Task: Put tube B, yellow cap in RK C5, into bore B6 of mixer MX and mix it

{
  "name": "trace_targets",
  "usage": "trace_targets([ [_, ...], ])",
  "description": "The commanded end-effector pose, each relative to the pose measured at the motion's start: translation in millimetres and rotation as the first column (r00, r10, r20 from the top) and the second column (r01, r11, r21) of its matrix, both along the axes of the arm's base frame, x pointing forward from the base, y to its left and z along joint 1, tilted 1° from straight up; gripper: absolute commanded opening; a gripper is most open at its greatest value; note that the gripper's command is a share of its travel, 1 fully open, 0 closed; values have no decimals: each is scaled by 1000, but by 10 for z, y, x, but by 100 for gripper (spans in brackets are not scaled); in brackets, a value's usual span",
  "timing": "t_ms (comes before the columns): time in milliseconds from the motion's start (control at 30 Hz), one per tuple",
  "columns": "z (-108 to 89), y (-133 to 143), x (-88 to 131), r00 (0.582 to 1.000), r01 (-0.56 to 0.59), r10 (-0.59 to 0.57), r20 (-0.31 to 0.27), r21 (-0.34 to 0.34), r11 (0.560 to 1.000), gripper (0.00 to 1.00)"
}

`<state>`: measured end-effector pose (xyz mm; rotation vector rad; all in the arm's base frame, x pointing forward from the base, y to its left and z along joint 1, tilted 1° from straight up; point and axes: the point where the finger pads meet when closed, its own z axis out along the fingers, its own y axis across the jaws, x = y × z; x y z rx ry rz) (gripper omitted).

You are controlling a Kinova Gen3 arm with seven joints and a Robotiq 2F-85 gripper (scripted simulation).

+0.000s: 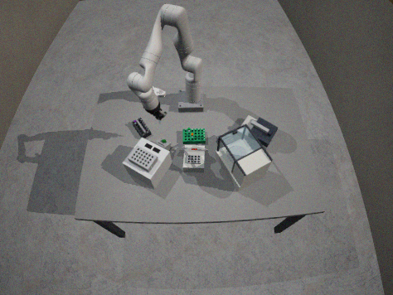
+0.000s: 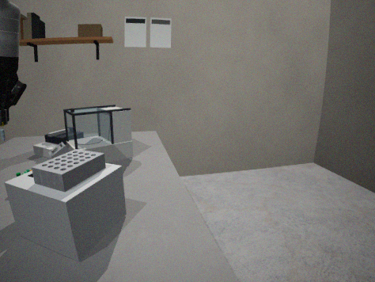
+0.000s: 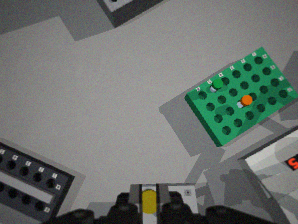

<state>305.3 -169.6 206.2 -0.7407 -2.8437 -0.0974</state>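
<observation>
My gripper (image 1: pixel 161 116) (image 2: pixel 4 121) (image 3: pixel 149 200) is shut on tube B (image 1: pixel 160 122) (image 2: pixel 2 135) (image 3: pixel 149 202), held by its yellow cap. It hangs in the air, on the arm's side of the mixer MX (image 1: pixel 158 174) (image 2: pixel 96 202). The mixer's block (image 1: pixel 142 159) (image 2: pixel 69 174) has rows of bores, with no tube seen in them. A green START key (image 1: pixel 163 141) shows on its front. No lit lamp shows. The green tube rack RK (image 1: pixel 194 142) (image 3: pixel 208 119) holds an orange-capped tube (image 1: pixel 191 134) (image 3: pixel 246 100) and a green-capped tube (image 3: pixel 217 83).
The magnet block MG (image 1: pixel 141 127) (image 3: pixel 25 188) stands beside the mixer. The dry block DB (image 1: pixel 193 167) (image 3: pixel 272 155) stands behind the rack. The glass-walled balance BAL (image 1: pixel 257 163) (image 2: pixel 122 126) and the spectrophotometer SP (image 1: pixel 264 132) stand beyond. The arm's base (image 1: pixel 191 108) is at the bench edge.
</observation>
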Motion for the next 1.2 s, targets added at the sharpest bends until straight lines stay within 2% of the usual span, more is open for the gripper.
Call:
trace_targets([
  [0,5,-85,117,1000,0,0,1,0,1000,10],
  [1167,3,-697,949,1000,0,0,1,0,1000,10],
])
